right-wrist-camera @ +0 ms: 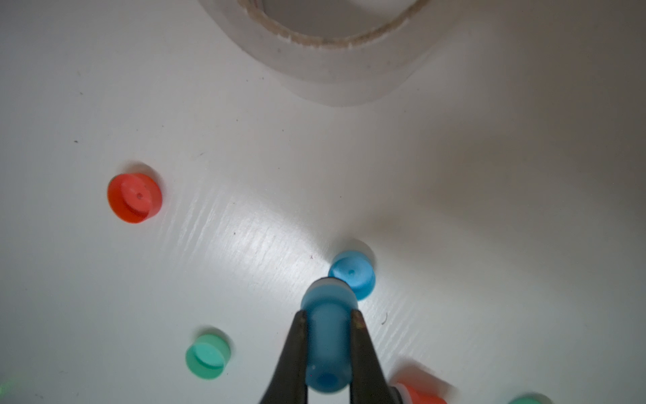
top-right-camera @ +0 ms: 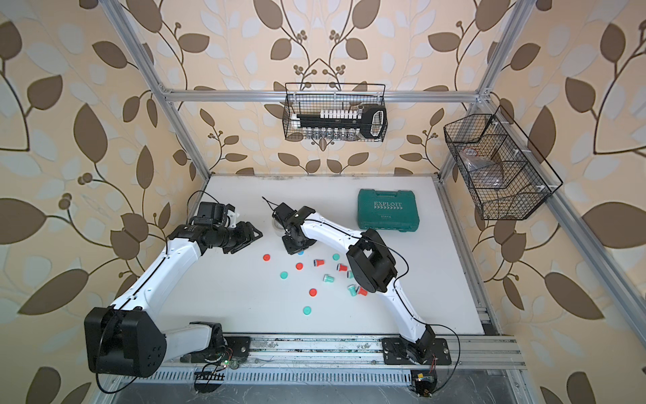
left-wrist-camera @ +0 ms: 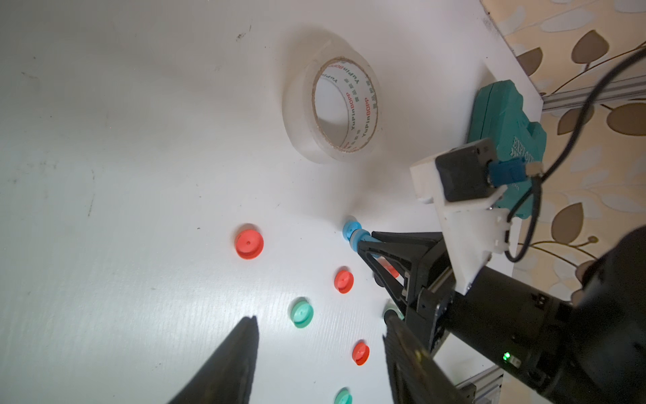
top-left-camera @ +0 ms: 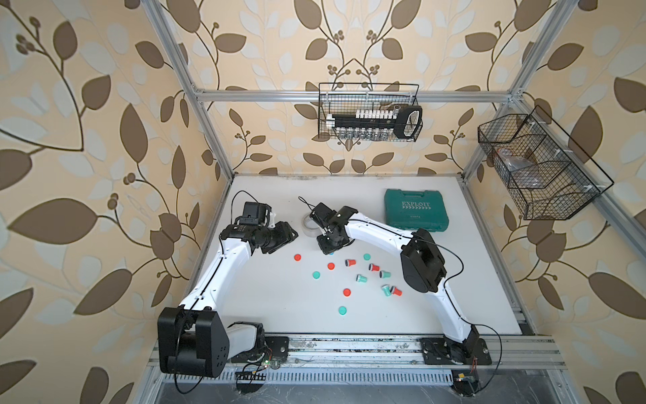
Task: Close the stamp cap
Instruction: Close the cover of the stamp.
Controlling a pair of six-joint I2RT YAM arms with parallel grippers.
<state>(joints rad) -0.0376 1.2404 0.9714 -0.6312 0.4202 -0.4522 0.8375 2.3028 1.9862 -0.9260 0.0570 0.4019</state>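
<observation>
One blue stamp [right-wrist-camera: 328,335], clamped at its waist between the two fingers of the right gripper [right-wrist-camera: 328,313]. Its long axis runs in line with the fingers and is tilted steeply to the table. The broad, white-ringed stamping end points down and the rounded handle end points back toward the wrist.
One blue cap [right-wrist-camera: 352,274], open side up on the table just past the stamp's broad end. The stamp overlaps the cap's near rim; contact cannot be told.
One left gripper [left-wrist-camera: 321,316], fingers well apart and holding nothing, hanging above the table beside the right one.
Three red caps [top-left-camera: 297,257] and three teal caps [top-left-camera: 316,275], scattered flat.
Six uncapped stamps [top-left-camera: 361,278], red and teal, lying on their sides near the right arm.
One roll of clear tape [left-wrist-camera: 332,105], flat, just beyond the blue cap.
One white table [top-left-camera: 262,307], lightly scuffed.
One green tool case [top-left-camera: 416,211], shut, toward the far right corner.
Two black wire baskets: one on the back rail [top-left-camera: 370,112], one on the right side [top-left-camera: 538,168].
Aluminium frame [top-left-camera: 349,95]; walls papered in a brown leaf pattern [top-left-camera: 87,140].
</observation>
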